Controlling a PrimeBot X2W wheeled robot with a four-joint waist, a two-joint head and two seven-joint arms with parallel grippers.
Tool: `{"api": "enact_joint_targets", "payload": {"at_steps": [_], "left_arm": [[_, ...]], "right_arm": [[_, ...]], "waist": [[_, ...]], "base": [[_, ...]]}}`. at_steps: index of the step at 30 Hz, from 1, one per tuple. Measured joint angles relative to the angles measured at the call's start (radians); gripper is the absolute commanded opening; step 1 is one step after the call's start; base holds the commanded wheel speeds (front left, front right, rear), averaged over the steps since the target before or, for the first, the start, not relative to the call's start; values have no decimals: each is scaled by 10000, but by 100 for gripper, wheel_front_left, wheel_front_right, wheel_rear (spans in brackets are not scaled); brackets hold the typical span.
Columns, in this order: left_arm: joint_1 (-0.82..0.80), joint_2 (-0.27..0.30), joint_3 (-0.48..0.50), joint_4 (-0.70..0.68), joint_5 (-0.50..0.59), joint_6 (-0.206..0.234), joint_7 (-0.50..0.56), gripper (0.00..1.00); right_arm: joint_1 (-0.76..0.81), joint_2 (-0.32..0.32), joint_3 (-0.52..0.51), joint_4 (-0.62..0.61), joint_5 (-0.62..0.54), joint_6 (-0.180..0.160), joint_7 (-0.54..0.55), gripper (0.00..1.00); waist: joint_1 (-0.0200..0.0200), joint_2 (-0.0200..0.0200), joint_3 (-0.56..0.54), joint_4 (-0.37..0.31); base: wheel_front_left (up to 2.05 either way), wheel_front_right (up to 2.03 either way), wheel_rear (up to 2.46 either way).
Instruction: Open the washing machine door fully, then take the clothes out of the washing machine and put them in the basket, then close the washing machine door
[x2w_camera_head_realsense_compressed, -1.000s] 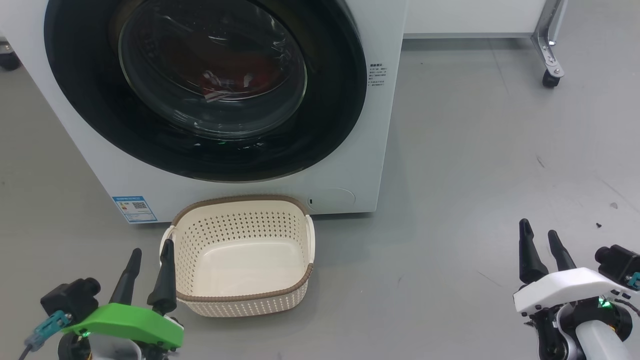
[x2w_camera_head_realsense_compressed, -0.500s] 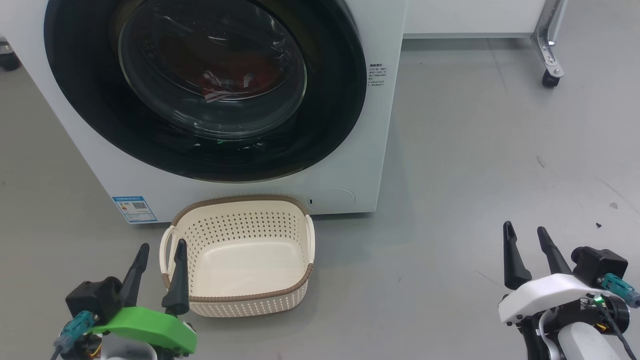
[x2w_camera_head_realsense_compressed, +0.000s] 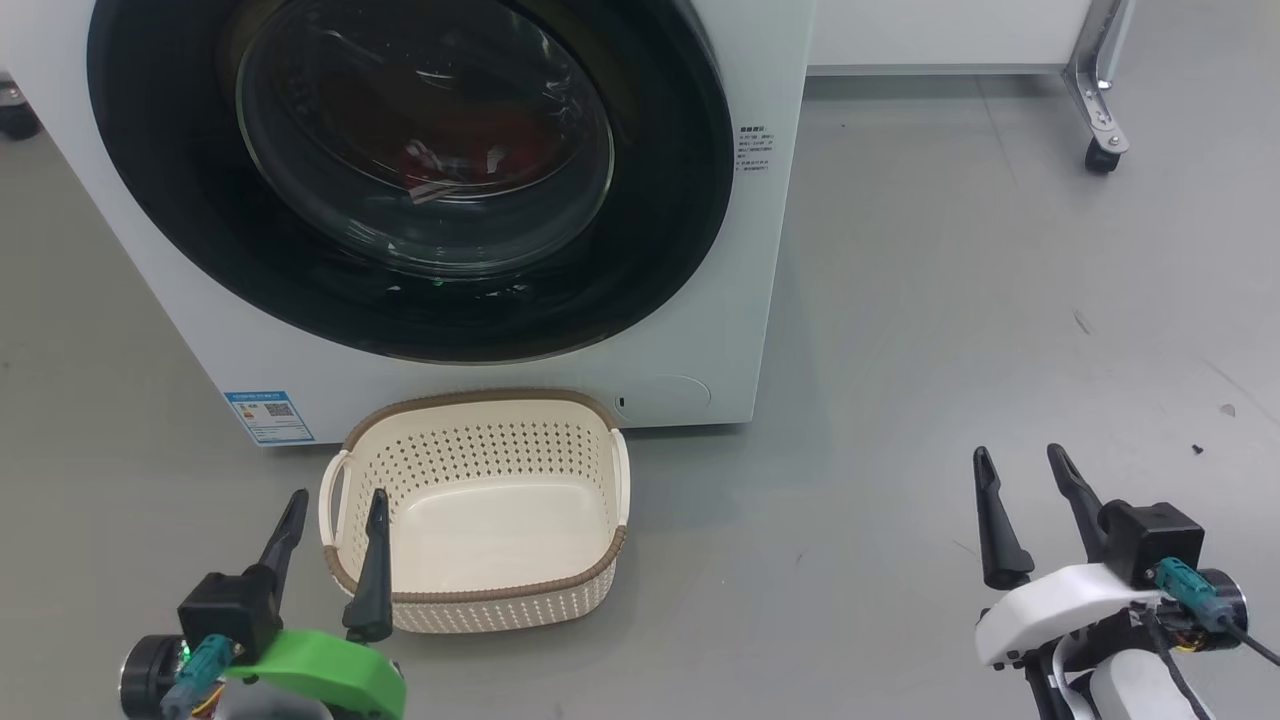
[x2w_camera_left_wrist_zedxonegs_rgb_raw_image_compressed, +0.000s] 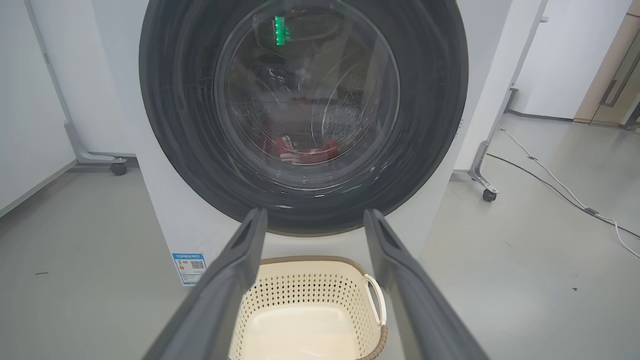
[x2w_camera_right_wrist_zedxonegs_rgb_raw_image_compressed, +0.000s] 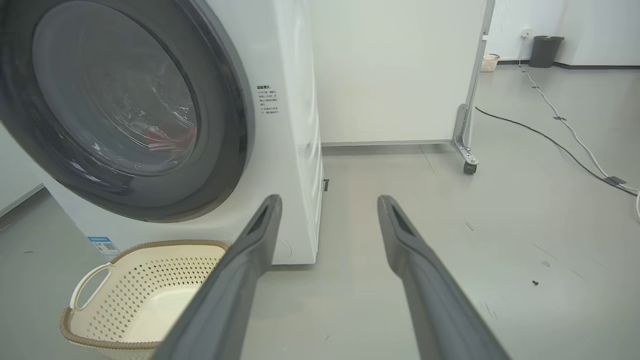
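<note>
The white washing machine (x2w_camera_head_realsense_compressed: 770, 250) fills the upper left of the head view, and its round black washing machine door (x2w_camera_head_realsense_compressed: 180, 230) is closed flat against the front. Red clothes (x2w_camera_head_realsense_compressed: 500, 145) show dimly through the glass window, also in the left wrist view as clothes (x2w_camera_left_wrist_zedxonegs_rgb_raw_image_compressed: 305, 150). The empty cream basket (x2w_camera_head_realsense_compressed: 480, 600) stands on the floor just before the machine. My left gripper (x2w_camera_head_realsense_compressed: 335, 495) is open beside the basket's left handle. My right gripper (x2w_camera_head_realsense_compressed: 1020, 452) is open over bare floor, well to the right of the machine.
Grey floor (x2w_camera_head_realsense_compressed: 950, 300) stretches to the right of the machine. A white panel on a metal leg with a caster (x2w_camera_head_realsense_compressed: 1100, 160) stands at the back right. Cables (x2w_camera_right_wrist_zedxonegs_rgb_raw_image_compressed: 550, 135) run across the floor far right, and a dark bin (x2w_camera_right_wrist_zedxonegs_rgb_raw_image_compressed: 545, 50) stands by the far wall.
Both grippers have slid inward in the head view: the left toward the basket's left side, the right leftward. Both wrists have rolled. Door, basket and clothes have not moved.
</note>
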Motion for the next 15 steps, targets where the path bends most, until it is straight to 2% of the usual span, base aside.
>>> {"api": "enact_joint_targets", "payload": {"at_steps": [11,15], "left_arm": [[-1,-82,-173,134,1233,90,-347,100],[-2,-92,-146,242,1237,92,-349,100]], "right_arm": [[-1,10,134,113,-1319,-75,-307,100],[-1,31,96,128,-1360,-81,-309,100]], "waist": [[0,0,26,-1],[0,0,29,1]], "base": [[0,0,0],[0,0,0]]}}
